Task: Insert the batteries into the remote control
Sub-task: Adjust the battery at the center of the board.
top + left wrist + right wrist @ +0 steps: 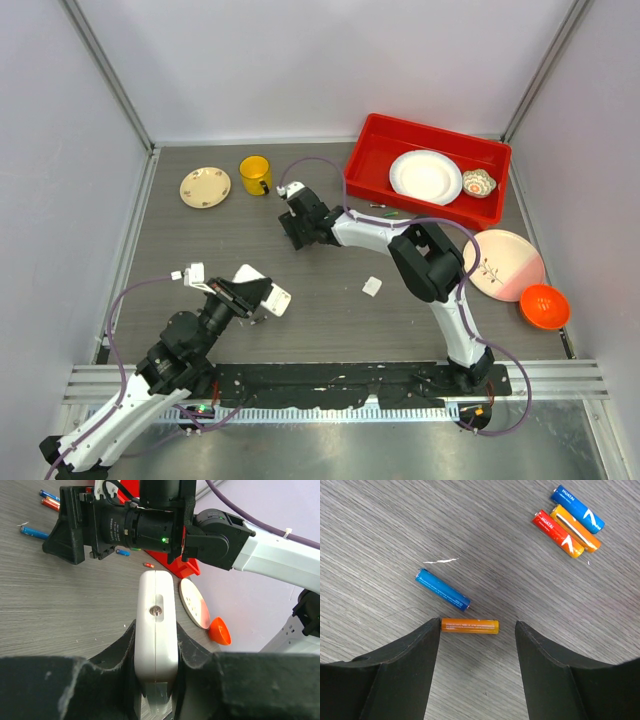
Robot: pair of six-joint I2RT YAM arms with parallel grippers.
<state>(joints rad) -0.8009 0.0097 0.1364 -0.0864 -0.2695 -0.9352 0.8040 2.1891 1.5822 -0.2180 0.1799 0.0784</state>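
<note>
**Remote clamped on the left, right jaws straddling an orange battery**

Closest to the arm bases, the left gripper (156,647) is squeezed tight on the remote control (156,595). It's held edge-on between the fingers, with a plain white side and a small round dot facing the wrist camera. From above, that's over the near-left part of the table (200,240).

A bit to the right, a small white piece (372,286) lies on its own; can't tell what it is. Over at the right edge there's an orange bowl (544,306) just beside a pink-and-white plate (503,263).

Further in, the right gripper (477,624) points down at the tabletop with its jaws apart. An orange battery (470,625) lies flat between them. One end is right by a fingertip (touching or nearly, can't tell), and there's a clear gap on the other side, so it's not pinched. A blue battery (442,589) lies just beyond it at an angle, not touching. Well off to the side, three more batteries (570,524) are bunched together: blue, orange, red.

At the back, a yellow cup (255,175) stands beside a small beige plate (205,187). There's also a red tray (360,160) with a white plate (426,176) in it.
</note>
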